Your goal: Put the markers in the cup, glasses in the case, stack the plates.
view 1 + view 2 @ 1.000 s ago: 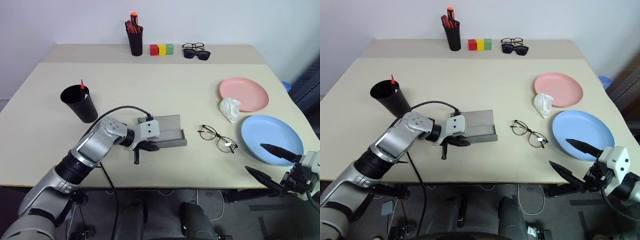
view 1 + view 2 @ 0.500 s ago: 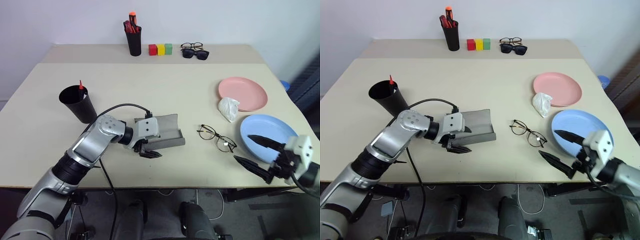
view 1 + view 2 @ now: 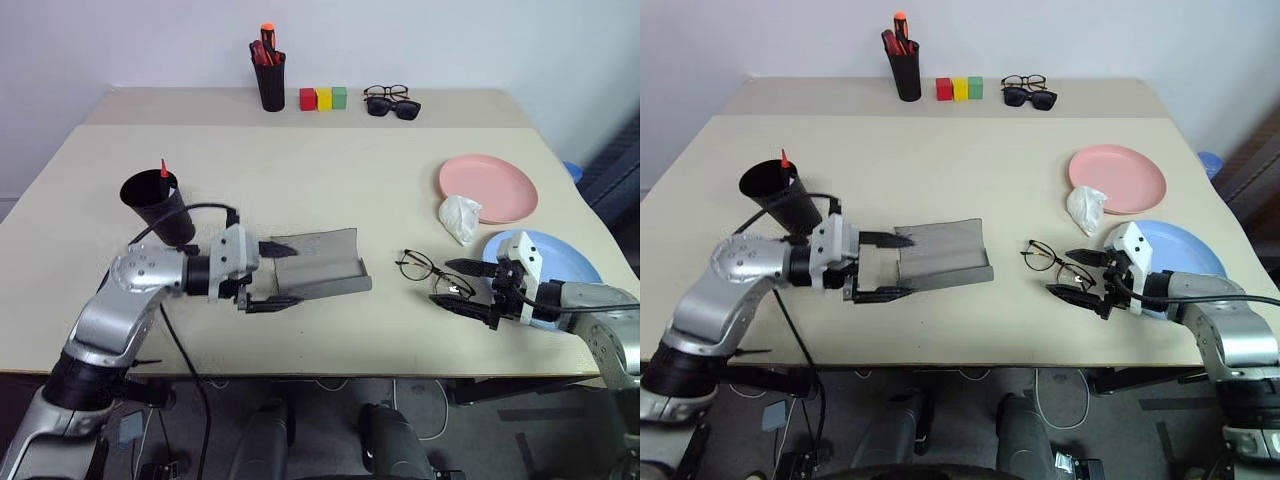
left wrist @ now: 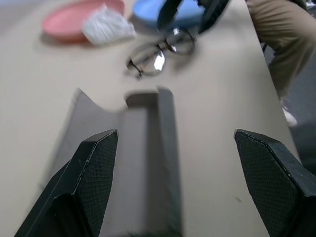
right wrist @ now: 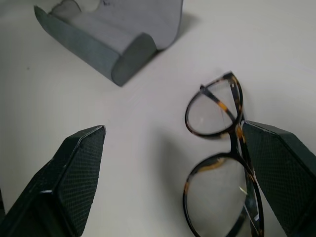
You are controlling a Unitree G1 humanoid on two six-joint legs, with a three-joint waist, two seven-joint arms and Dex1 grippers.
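Grey felt lines the case [image 3: 318, 262], which lies open at the table's [image 3: 300, 180] centre, its lid tipped back so the trough faces up to take the glasses [image 3: 433, 276]. The left gripper [image 3: 272, 272] sits at the case's 9 o'clock with fingers spread wide and nothing in them, one finger over the lid and one along the near edge, probably placed to steady the case while it is filled.

At the case's 3 o'clock the glasses rest flat on the table, folded. The right gripper [image 3: 466, 287] comes at them from their 3 o'clock, jaws fully apart and empty, low over the table, so the next move looks like a pinch on the thin frame, which could slip or bend.

At the case's 10 o'clock stands the cup [image 3: 158, 206], a red marker tip [image 3: 164, 168] showing above its rim. I can't tell whether the black marker is inside.

Toward 2 o'clock of the glasses sits the pink plate [image 3: 488, 187], a crumpled white wad [image 3: 460, 217] against its near edge. The blue plate [image 3: 560, 262] lies at their 3 o'clock, behind the right gripper. So the plates remain unstacked.
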